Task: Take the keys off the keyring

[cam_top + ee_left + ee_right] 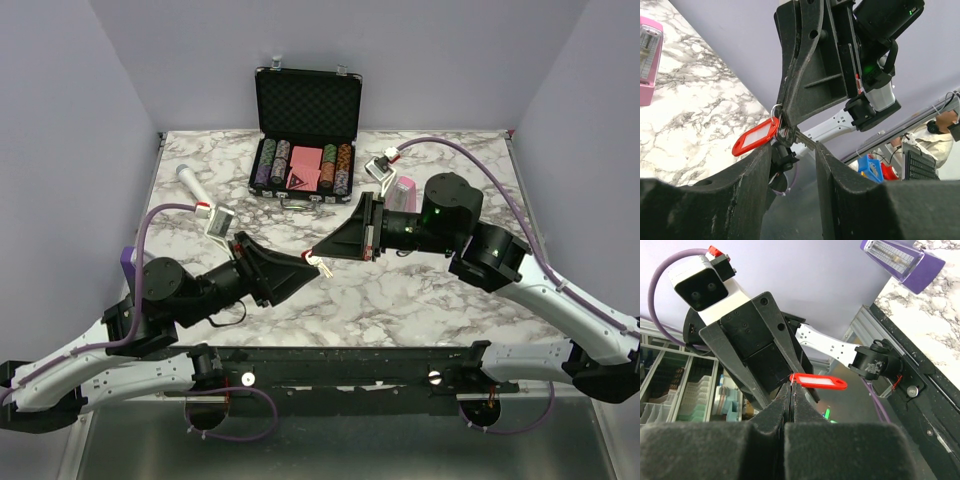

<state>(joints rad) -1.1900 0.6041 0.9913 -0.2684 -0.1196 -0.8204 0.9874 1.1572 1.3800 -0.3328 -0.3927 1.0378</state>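
Observation:
Both grippers meet in the air above the middle of the table. The keyring (756, 136) is a red oval tag that hangs from a small metal ring, and it also shows in the right wrist view as the red tag (819, 382). My right gripper (791, 386) is shut on the keyring where tag and ring join; from above its tip (313, 254) points left. The silver keys (802, 138) hang from the same ring, a small glint (322, 266) in the top view. My left gripper (792, 149) is open, its tips on either side of the keys, the blade reaching its right finger.
An open black case (305, 165) of poker chips and pink cards stands at the back centre. A pink metronome (400, 192) stands behind my right arm, a purple metronome (128, 262) by my left arm. A microphone (190, 180) lies at the back left.

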